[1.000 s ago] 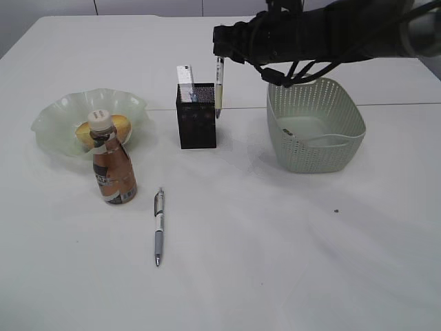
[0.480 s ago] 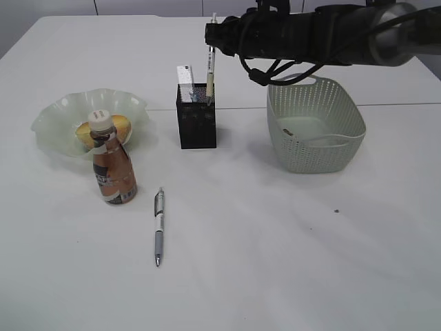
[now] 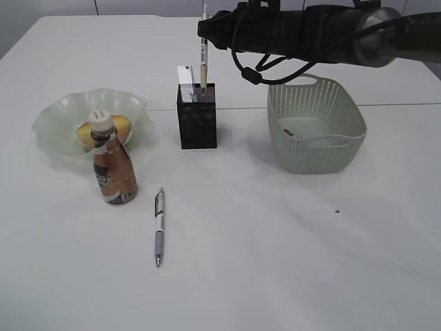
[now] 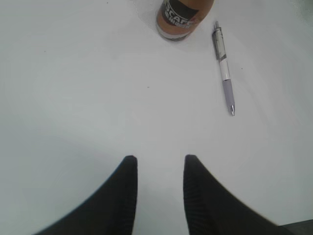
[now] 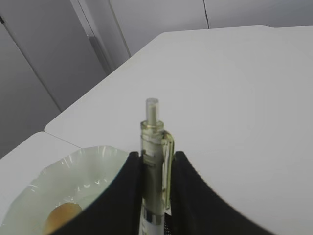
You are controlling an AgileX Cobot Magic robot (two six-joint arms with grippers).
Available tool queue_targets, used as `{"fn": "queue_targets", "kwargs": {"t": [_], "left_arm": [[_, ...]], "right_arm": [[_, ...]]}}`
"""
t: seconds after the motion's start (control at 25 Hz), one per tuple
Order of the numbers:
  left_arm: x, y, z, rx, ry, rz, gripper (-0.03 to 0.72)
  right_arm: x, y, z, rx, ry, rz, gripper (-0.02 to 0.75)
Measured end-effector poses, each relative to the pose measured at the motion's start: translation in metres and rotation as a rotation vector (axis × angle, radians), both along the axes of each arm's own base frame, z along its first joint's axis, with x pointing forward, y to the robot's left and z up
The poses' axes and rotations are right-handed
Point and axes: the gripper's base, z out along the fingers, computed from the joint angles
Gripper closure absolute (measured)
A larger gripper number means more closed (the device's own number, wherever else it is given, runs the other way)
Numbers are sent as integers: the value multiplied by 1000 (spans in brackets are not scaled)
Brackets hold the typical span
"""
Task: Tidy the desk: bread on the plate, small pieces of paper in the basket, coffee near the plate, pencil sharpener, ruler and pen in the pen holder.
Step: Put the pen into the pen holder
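My right gripper (image 3: pixel 204 29) is shut on a pale pen (image 3: pixel 203 58) and holds it upright, its lower end inside the black mesh pen holder (image 3: pixel 198 121); the pen shows between the jaws in the right wrist view (image 5: pixel 155 147). The clear ruler (image 3: pixel 185 78) stands in the holder. The bread (image 3: pixel 118 125) lies on the green wavy plate (image 3: pixel 58 114). The coffee bottle (image 3: pixel 114 165) stands just in front of the plate. A second pen (image 3: pixel 159 225) lies on the desk (image 3: pixel 275 248), also in the left wrist view (image 4: pixel 224 68). My left gripper (image 4: pixel 160 164) is open and empty above the desk.
The grey-green perforated basket (image 3: pixel 341 148) stands right of the pen holder, with something small and dark inside at its left. A tiny dark speck (image 3: pixel 337 212) lies on the desk in front of the basket.
My right gripper has moved left with the pen, from beside the pen holder's right edge to over it. The pen's lower end now sits inside the holder.
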Motion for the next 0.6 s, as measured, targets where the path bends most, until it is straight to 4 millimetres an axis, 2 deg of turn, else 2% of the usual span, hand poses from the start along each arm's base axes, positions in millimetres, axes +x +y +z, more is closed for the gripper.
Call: {"fn": "queue_targets", "kwargs": {"t": [0.2, 0.6], "left_arm": [[0, 0, 0, -2, 0, 0, 448], [0, 0, 0, -3, 0, 0, 448]], "right_arm": [[3, -1, -8, -40, -15, -6, 633], [9, 0, -36, -85, 7, 2, 631]]}}
